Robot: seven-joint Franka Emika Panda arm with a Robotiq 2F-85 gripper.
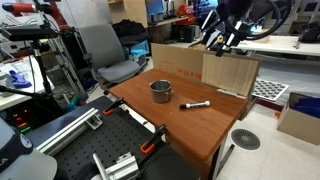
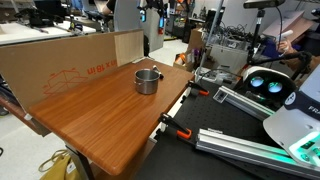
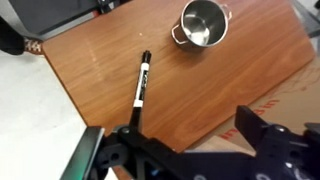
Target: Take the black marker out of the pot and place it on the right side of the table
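The black marker [image 3: 141,78] lies flat on the wooden table [image 3: 230,80], near the pot [image 3: 203,22] but outside it. The gripper [image 3: 190,140] hangs above, jaws spread wide, holding nothing. Cardboard sheets [image 1: 205,68] stand along the table's edge, with an office chair [image 1: 100,45] nearby.

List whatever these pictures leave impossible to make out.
The marker: too small in an exterior view to tell its cap end.
The pot: near wall hides its bottom in an exterior view.
The claw: cut off by the wrist view's lower edge.
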